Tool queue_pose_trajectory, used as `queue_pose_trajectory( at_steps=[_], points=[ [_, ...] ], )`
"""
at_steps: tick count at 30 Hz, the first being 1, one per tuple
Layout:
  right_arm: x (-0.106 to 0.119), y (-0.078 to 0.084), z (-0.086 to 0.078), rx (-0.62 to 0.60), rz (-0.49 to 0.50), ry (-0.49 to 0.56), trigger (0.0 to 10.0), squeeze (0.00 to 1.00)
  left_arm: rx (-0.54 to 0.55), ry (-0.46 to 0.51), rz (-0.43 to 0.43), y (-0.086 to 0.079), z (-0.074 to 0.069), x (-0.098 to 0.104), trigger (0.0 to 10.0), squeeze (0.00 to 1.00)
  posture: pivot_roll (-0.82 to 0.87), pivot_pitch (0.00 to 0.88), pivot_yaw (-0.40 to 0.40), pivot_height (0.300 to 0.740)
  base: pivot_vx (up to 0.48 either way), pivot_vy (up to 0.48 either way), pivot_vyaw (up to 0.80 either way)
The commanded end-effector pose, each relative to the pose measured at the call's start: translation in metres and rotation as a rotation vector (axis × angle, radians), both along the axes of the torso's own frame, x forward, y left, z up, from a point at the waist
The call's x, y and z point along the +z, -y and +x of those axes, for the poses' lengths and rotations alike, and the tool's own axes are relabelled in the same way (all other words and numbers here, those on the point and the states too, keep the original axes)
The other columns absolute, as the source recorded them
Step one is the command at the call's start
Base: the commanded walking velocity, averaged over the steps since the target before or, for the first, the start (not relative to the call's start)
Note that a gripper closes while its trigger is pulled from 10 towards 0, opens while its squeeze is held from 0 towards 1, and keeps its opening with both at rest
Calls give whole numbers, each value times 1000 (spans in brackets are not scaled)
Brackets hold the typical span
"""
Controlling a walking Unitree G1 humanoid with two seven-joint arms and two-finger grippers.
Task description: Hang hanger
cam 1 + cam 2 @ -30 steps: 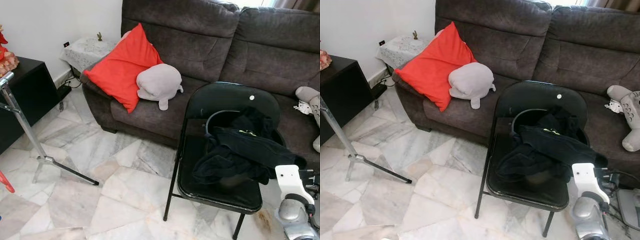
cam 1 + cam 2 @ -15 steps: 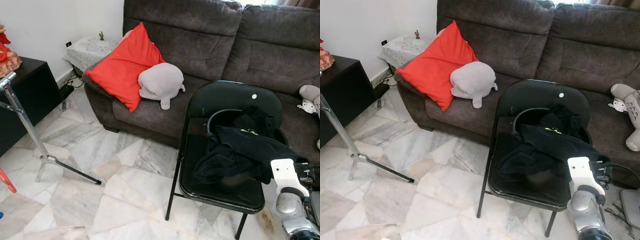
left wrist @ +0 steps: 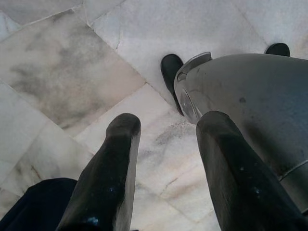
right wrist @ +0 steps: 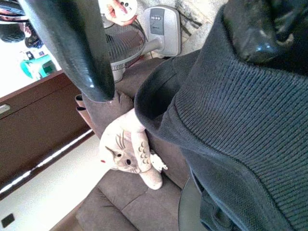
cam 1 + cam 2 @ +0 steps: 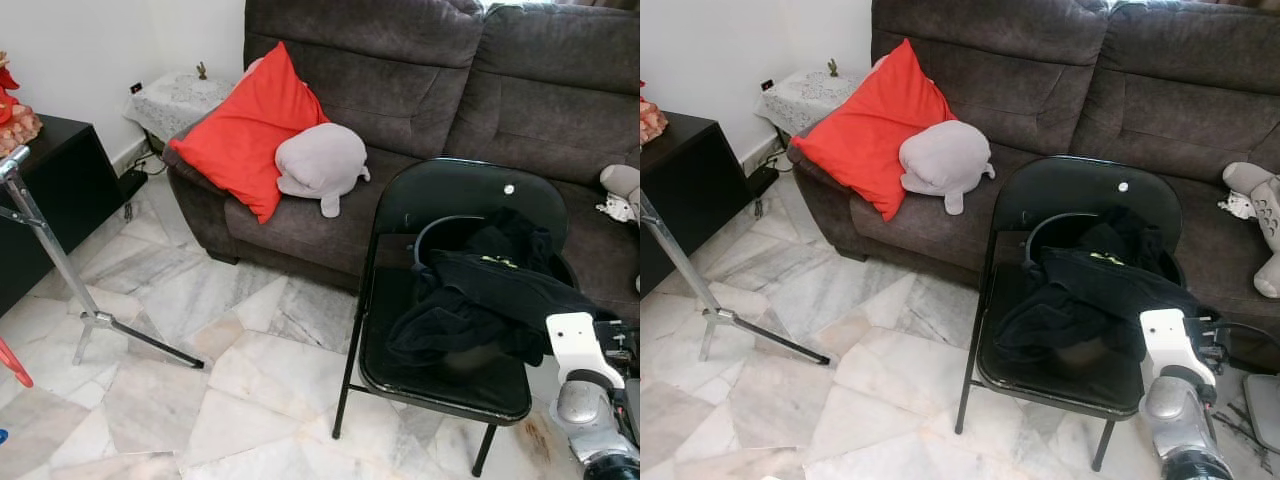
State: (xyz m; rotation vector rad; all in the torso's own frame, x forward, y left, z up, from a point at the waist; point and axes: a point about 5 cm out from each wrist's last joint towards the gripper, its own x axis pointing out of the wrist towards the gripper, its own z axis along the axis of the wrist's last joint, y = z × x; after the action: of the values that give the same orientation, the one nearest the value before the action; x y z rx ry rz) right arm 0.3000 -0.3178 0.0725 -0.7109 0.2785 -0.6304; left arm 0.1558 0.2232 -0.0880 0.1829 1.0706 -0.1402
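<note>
A black garment (image 5: 480, 300) lies heaped on the seat of a black folding chair (image 5: 455, 195). A dark curved hanger (image 5: 432, 228) sticks out of the heap toward the chair's back. My right arm (image 5: 580, 380) reaches up from the lower right, its white wrist block at the garment's right edge. In the right wrist view the right gripper (image 4: 178, 72) is open, and dark knit cloth (image 4: 231, 125) lies against one finger (image 4: 269, 24). My left gripper (image 3: 169, 122) hangs open over the marble floor beside my own silver leg (image 3: 250, 106).
A dark sofa (image 5: 420, 90) behind the chair holds a red cushion (image 5: 250, 130), a grey plush (image 5: 320, 165) and a plush toy (image 5: 1260, 220). A metal stand (image 5: 50, 255) rises at the left, beside a black cabinet (image 5: 50, 190). Marble floor (image 5: 200, 340) spreads between stand and chair.
The camera has shifted a little. My right arm has moved slightly at the garment's right edge. The chair and garment lie as before.
</note>
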Motion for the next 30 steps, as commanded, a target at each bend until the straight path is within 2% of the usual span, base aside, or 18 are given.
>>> queue_pose_trajectory(
  at_steps=[1, 2, 3, 4, 5, 7, 8, 9, 10, 25, 26, 27, 28, 29, 30],
  points=[
    [2, 5, -1, -1, -4, -10, 0, 0, -12, -21, 15, -5, -6, -2, 10000, 0, 36, 123, 7, 740, 0, 0, 0],
    [1, 4, -1, 2, -3, -14, 0, 0, -14, -21, 15, -5, -6, -2, 10000, 0, 42, 124, 8, 740, 0, 0, 0],
    [0, 4, -1, 6, -1, -18, 1333, 0, -15, -21, 15, -5, -6, -1, 10000, 0, 43, 124, 9, 740, 0, 0, 0],
    [0, 3, -1, 12, -1, -24, 1137, 0, -17, -21, 15, -5, -6, -1, 10000, 0, 45, 124, 10, 740, 0, 0, 0],
    [0, 3, -1, 14, -1, -26, 0, 0, -17, -21, 16, -5, -6, -1, 10000, 0, 46, 125, 10, 740, 0, 0, 0],
    [-1, 3, -1, 16, 0, -28, 0, 0, -16, -21, 16, -5, -6, -1, 10000, 0, 46, 125, 11, 740, 0, 0, 0],
    [-1, 3, 0, 27, 7, -36, 3804, 0, -16, -22, 18, -6, -7, -1, 10000, 0, 44, 125, 11, 740, 0, 0, 0],
    [-1, 3, 0, 27, 7, -36, 3804, 0, -16, -22, 18, -6, -7, -1, 10000, 0, 44, 125, 11, 740, 0, 0, 0],
    [-1, 3, 0, 32, -1, -45, 10000, 0, -17, -23, 20, -6, -7, -1, 10000, 0, 46, 124, 12, 740, 0, 0, 0],
    [11, 13, 3, 12, -35, -27, 10000, 0, -19, -12, 28, -9, -7, 0, 10000, 0, 54, 123, 18, 740, 0, 0, 0],
    [11, 13, 3, 15, -37, -27, 7529, 0, -20, -12, 28, -9, -7, 0, 10000, 0, 57, 123, 19, 740, 0, 0, 0],
    [11, 13, 3, 15, -37, -27, 7529, 0, -20, -12, 28, -9, -7, 0, 10000, 0, 57, 123, 19, 740, 0, 0, 0],
    [11, 13, 3, 16, -39, -28, 2667, 0, -20, -12, 28, -9, -7, 0, 10000, 0, 59, 124, 19, 740, 0, 0, 0],
    [11, 13, 3, 21, -41, -31, 0, 0, -20, -11, 29, -9, -7, 0, 10000, 0, 62, 126, 19, 740, 0, 0, 0],
    [11, 13, 3, 23, -41, -34, 0, 0, -20, -10, 29, -9, -7, 0, 10000, 0, 63, 126, 20, 740, 0, 0, 0]
  ],
)
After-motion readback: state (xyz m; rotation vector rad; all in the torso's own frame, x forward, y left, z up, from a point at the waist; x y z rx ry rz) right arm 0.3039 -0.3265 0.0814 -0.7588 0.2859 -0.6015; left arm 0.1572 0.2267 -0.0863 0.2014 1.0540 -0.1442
